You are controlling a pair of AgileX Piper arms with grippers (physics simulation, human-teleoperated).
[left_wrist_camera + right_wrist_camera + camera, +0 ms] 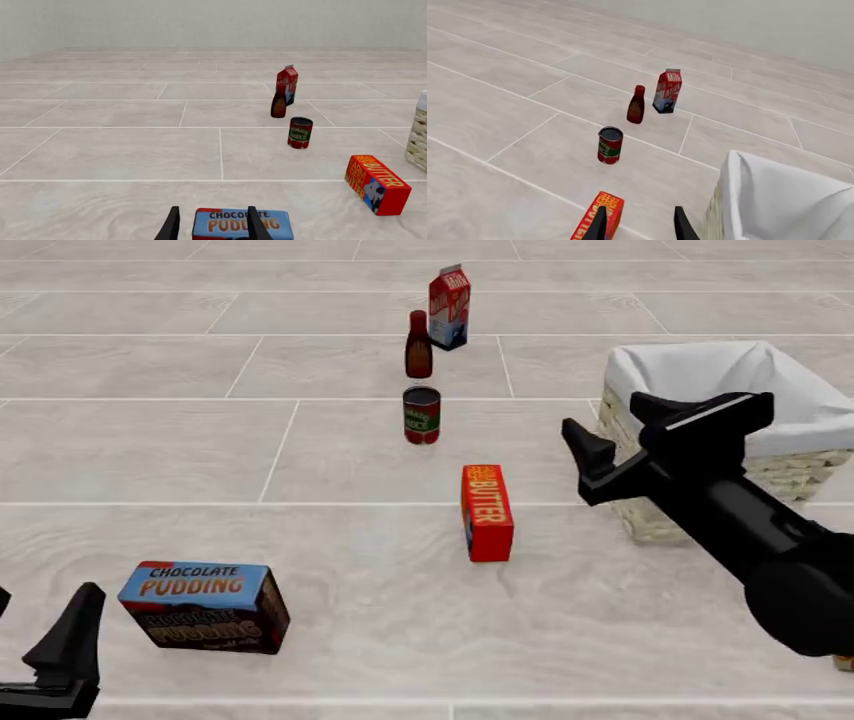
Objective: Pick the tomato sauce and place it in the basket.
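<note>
The tomato sauce (422, 415) is a short dark red can with a green label, upright on the tiled floor past the middle; it also shows as tomato sauce (300, 132) and tomato sauce (610, 145). The basket (787, 476), wicker with white cloth lining, stands at the right; its cloth rim shows in the right wrist view as basket (774, 195). My right gripper (603, 412) hovers open and holds nothing, in front of the basket's left side, well right of the can. My left gripper (46, 592) is open and holds nothing at the near left, far from the can.
A brown-red bottle (418, 345) and a red milk carton (450, 308) stand just behind the can. A red butter box (486, 512) lies nearer than the can. A chocolate pudding box (204, 606) sits right by my left gripper (213, 209).
</note>
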